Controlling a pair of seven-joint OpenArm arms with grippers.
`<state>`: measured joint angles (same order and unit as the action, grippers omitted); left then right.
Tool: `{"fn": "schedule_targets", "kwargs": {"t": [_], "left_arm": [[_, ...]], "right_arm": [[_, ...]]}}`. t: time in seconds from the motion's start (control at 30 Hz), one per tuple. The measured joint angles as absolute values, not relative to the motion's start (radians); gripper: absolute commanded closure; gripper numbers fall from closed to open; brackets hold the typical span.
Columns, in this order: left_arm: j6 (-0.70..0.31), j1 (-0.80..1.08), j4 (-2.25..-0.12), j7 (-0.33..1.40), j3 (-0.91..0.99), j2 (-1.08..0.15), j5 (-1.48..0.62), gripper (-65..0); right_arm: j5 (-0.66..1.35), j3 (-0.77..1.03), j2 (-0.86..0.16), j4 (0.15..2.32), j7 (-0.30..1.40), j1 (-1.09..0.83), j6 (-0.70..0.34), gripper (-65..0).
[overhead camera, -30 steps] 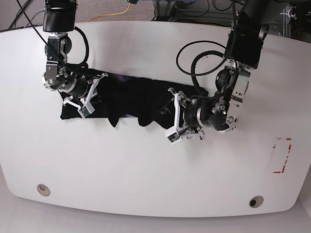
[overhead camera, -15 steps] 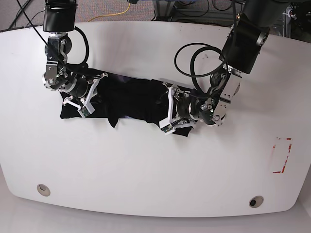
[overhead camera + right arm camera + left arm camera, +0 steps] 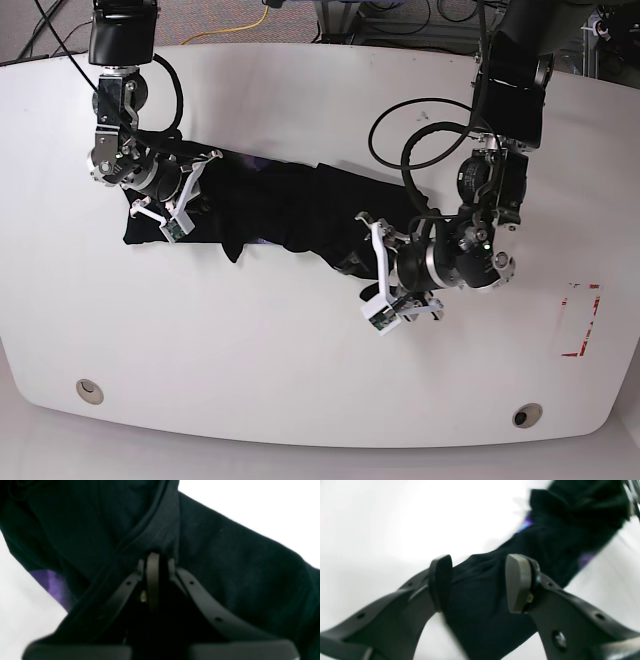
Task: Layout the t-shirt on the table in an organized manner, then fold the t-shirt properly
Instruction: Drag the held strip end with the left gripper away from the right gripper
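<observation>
Base view, one t-shirt [image 3: 280, 205], two arms

Base overhead; wrist views close, sharing t-shirt [image 3: 280, 205].

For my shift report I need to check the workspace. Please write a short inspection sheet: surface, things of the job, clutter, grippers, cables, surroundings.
Surface: white table, glossy, with two round holes near the front edge and red tape marks at one side.
Job's things: black t-shirt, bunched in a long crumpled strip, not laid flat.
Clutter: nothing seen.
Grippers: right gripper shut on a fold of the t-shirt; left gripper open, nothing between its fingers, raised above the t-shirt.
Cables: black cable loops on the left arm, over the table; more along the right arm.
Surroundings: floor and a yellow cable behind the table.
</observation>
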<state>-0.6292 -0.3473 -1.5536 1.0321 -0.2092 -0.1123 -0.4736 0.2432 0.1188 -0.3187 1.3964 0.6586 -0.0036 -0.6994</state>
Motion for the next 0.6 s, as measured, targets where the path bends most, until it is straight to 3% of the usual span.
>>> {"fn": "schedule_targets", "kwargs": {"t": [0.3,0.5,0.6], "left_arm": [[-0.629,-0.299,-1.547,1.055,-0.171,-0.187,-0.466,-30.3],[-0.63,-0.28,-1.54,1.054,-0.176,-0.205,-0.469,-12.6],[-0.629,-0.281,-1.505,1.046,-0.176,-0.204,-0.471,-7.2]], "right_arm": [[0.242,0.119,-0.319,1.396,0.659,-0.003,-0.699,-4.3],[0.243,0.119,-0.319,1.396,0.659,-0.004,-0.699,-4.3],[0.243,0.119,-0.318,1.396,0.659,-0.004,-0.699,-4.3]]}}
